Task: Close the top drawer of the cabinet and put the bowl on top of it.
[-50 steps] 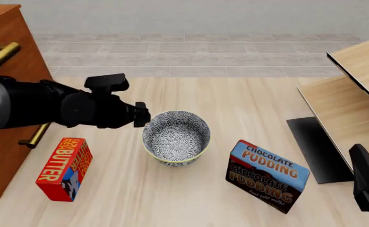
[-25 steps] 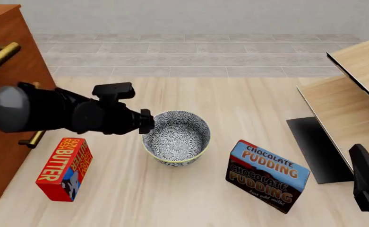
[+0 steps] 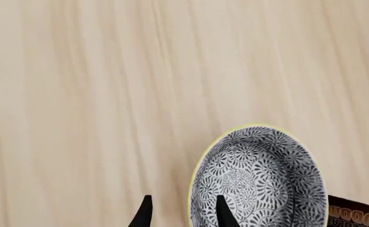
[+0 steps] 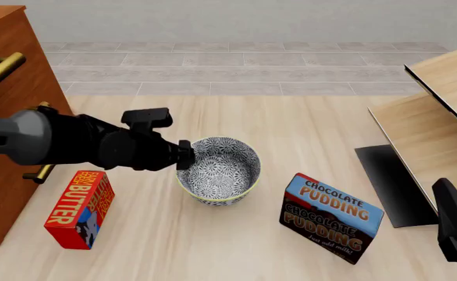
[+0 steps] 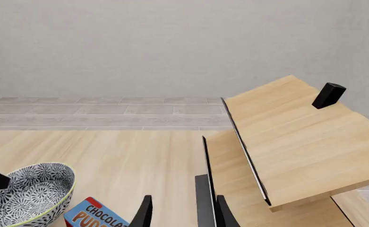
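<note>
Fingertips of the left claw (image 4: 186, 154) now straddle the near-left wall of the bowl (image 4: 218, 170): the left wrist view shows one dark tip inside the patterned basin and the other outside the yellowish rim, spread apart with the wall between them and not yet pinching it. Over the last second this claw has dropped and slid forward from a spot above and beside the rim down to rim height, and the arm has tilted lower along the way. The bowl itself has not shifted; it stands upright on the counter (image 4: 306, 123), between the butter box (image 4: 80, 208) and the chocolate pudding box (image 4: 331, 218), apart from both.

That descent reads as the lead-in to a rim grasp, so the closing squeeze looks like the next thing needed. The cabinet (image 4: 10, 117) stands at the left edge, its top well above the bowl; whether the top drawer is fully shut cannot be judged from what shows.

The right claw (image 5: 180, 213) hangs idle near the pale wooden furniture (image 5: 285, 137), its tips parted and holding nothing.
</note>
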### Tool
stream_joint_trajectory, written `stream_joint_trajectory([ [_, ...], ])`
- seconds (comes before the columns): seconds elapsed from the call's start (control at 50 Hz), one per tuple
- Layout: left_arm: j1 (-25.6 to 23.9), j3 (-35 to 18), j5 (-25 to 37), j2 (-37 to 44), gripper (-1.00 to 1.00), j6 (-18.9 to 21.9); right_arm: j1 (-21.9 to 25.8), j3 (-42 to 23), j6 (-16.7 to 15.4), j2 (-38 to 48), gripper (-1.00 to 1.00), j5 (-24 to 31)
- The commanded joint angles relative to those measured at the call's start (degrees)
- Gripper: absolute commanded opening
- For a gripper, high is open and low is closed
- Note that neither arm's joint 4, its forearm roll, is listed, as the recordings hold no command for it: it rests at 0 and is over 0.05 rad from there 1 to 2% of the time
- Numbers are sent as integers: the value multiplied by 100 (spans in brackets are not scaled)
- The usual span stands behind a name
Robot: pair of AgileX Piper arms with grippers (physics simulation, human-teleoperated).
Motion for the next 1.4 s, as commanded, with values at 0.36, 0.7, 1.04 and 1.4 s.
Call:
stream_joint_trajectory([
  [0.36, -7, -30, -158, 303, 100, -39, 0, 2, 0, -27, 100, 23],
  [0.7, -46, -11, -268, 467, 100, -49, 0, 2, 0, -29, 100, 23],
  [1.04, -70, 14, -350, 598, 100, -39, -1, 2, 1, -27, 100, 23],
  [1.4, 44, -18, -206, 358, -100, 36, -1, 2, 0, -30, 100, 23],
])
